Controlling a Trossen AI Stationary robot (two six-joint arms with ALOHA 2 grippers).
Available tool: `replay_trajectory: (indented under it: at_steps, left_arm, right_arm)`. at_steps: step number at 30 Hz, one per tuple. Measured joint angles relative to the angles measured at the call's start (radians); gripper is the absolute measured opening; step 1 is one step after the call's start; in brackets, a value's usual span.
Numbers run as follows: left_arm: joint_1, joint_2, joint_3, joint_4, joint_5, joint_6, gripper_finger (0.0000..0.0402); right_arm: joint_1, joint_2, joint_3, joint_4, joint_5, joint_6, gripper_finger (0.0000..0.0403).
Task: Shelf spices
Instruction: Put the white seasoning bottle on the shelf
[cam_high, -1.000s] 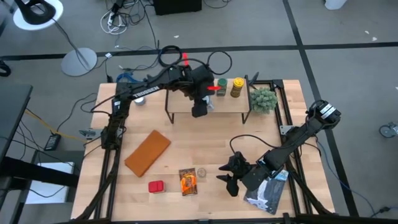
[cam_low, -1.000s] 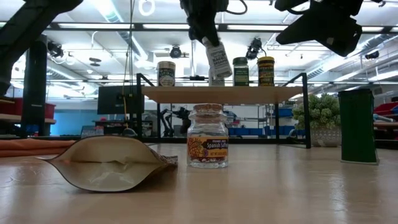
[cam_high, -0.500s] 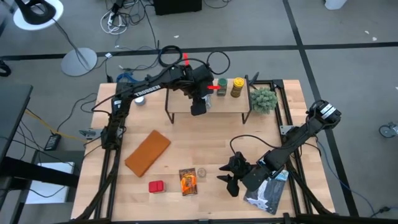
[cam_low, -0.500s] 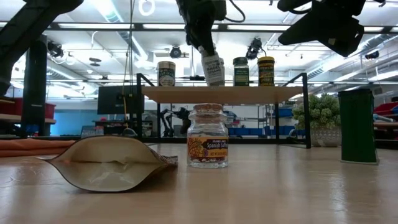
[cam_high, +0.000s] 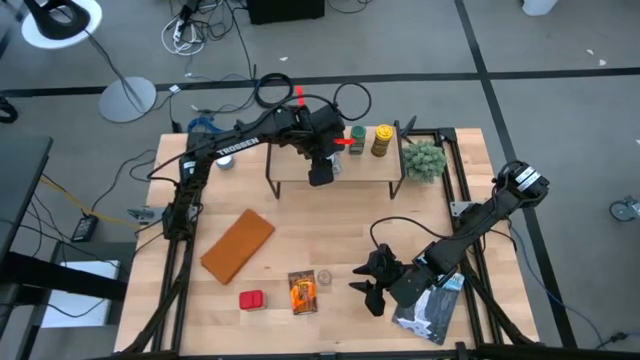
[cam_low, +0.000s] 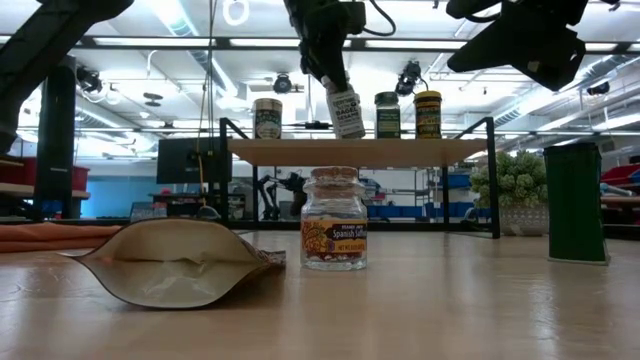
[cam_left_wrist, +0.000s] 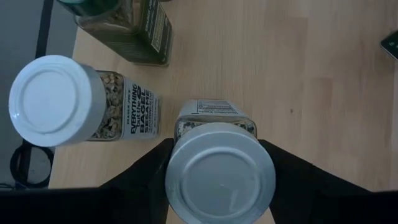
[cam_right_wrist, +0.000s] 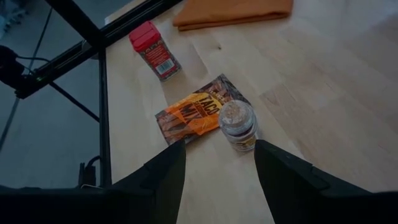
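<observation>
Above shelf, left gripper pinching silver-lidded jar, tilted. Level it, lower beside white-lidded jar, then release. Right gripper spread, far from shelf.

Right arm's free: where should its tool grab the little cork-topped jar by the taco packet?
Take the jar across its round glass body just under the cork, coming straight down. It stands upright, with the packet close to one side, so set the open right tool fingers on the free sides.
</observation>
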Motion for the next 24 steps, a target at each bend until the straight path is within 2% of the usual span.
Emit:
replay_trajectory:
  at_steps: [12, 24]
  left_arm:
    - [0.000, 0.000, 0.000, 0.006, 0.000, 0.002, 0.0210]
    - [0.000, 0.002, -0.001, 0.069, 0.001, 0.003, 0.0284]
  right_arm:
    - [0.000, 0.000, 0.000, 0.000, 0.000, -0.005, 0.0192]
    - [0.000, 0.000, 0.000, 0.000, 0.000, -0.005, 0.0192]
